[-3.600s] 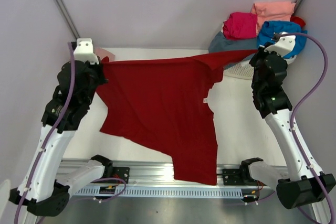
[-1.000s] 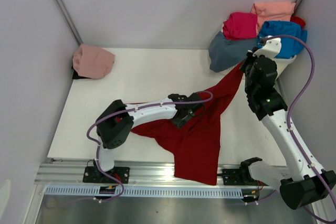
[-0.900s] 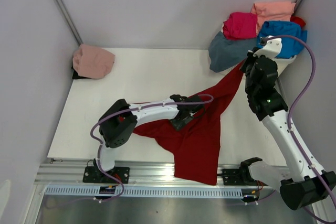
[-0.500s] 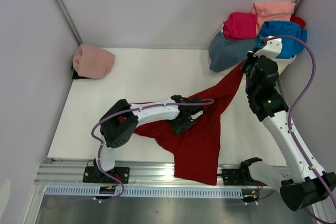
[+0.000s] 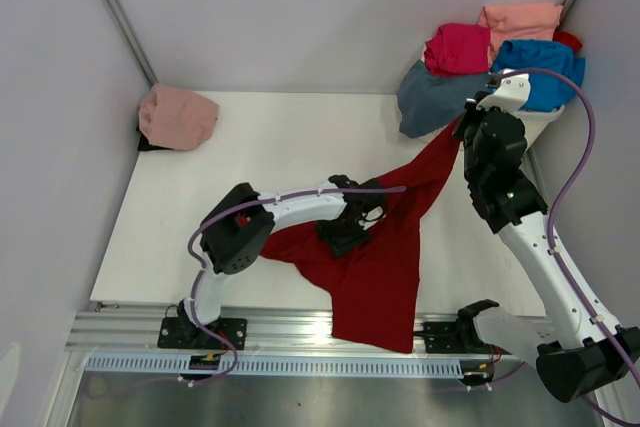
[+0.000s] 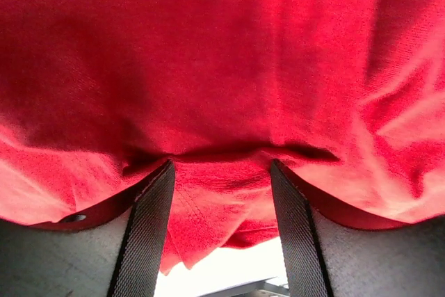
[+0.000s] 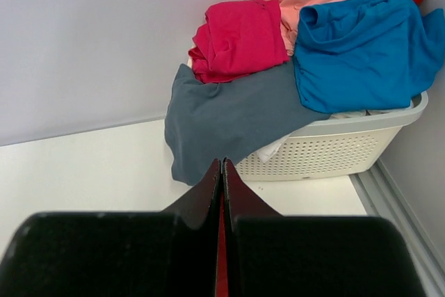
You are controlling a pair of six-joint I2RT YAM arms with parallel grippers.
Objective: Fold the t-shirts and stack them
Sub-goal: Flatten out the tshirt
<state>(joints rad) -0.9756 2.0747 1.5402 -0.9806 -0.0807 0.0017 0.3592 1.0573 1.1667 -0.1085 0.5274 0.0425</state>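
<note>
My right claw is clamped shut on a corner of the dark red t-shirt, just in front of the basket. From there the shirt's long axis runs diagonally away from the basket to the near edge of the table. My left claw presses mid-shirt, jaws apart. It is not pinching the fold between them.

One dark red t-shirt, at least six other t-shirts, one basket, two grippers.
</note>
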